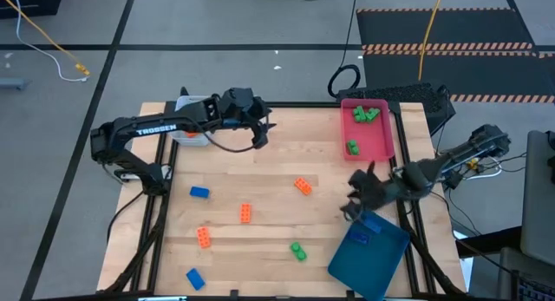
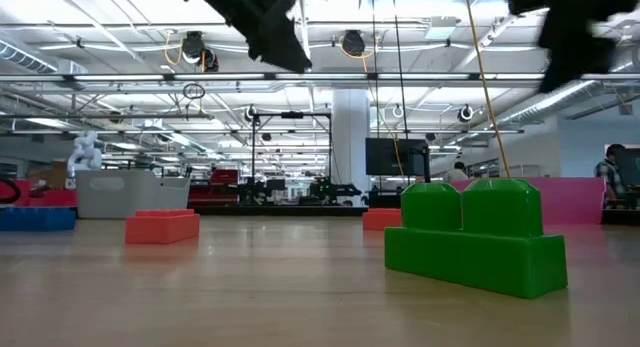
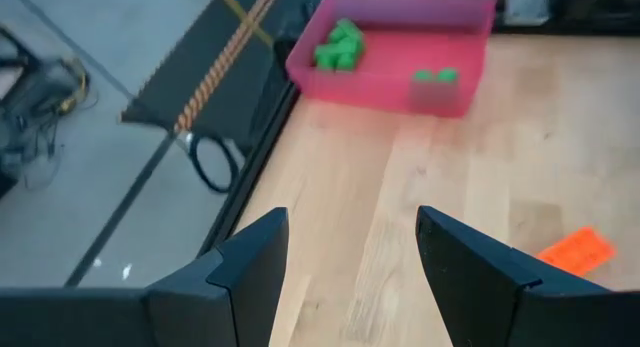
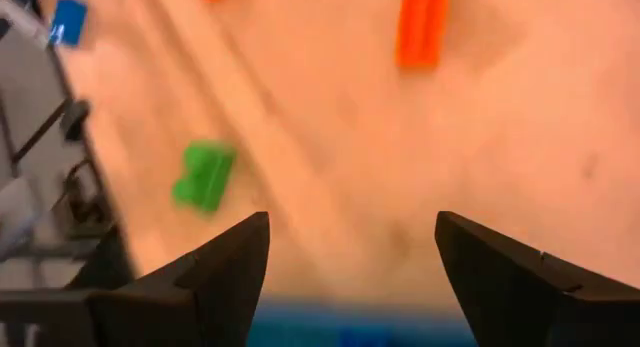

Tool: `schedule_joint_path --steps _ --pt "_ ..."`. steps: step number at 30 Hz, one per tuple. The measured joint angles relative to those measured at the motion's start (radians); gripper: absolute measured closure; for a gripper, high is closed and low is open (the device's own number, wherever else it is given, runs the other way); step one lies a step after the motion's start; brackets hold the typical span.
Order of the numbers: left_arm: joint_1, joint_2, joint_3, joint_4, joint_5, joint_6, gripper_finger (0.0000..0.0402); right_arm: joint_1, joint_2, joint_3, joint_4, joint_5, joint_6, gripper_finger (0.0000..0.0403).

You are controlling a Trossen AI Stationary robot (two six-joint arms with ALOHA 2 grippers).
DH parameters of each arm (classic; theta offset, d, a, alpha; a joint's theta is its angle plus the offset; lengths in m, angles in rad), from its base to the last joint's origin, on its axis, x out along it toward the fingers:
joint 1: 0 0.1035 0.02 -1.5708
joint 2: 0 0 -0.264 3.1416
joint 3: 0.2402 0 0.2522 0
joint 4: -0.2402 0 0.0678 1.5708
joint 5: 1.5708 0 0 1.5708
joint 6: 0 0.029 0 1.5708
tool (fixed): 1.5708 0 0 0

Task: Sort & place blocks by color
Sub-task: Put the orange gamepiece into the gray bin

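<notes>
Blocks lie scattered; the orange block (image 1: 245,213) points lengthwise up-table. Blur hides detail around the right gripper (image 1: 357,197), spread empty like the left gripper (image 1: 263,132).

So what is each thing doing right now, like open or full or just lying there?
left gripper: open, empty, raised near the table's back edge.
right gripper: open, empty, above the teal tray.
pink tray: holds green blocks.
teal tray: holds two blue blocks.
loose green block: lying on table.

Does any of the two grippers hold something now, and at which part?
Nothing is held. The left gripper and the right gripper both have open fingers with nothing between them.
</notes>
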Motion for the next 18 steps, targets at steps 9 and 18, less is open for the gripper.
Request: schedule_joint_path --steps 9,18 --pt "-0.071 -0.134 0.001 -0.063 -0.003 -0.012 0.0179 -0.256 0.211 0.001 0.213 0.011 -0.455 0.0124" --pt "-0.106 -0.156 0.0 -0.105 -0.071 -0.028 0.0179 -0.329 0.455 0.0 0.395 0.011 -0.608 0.0124"
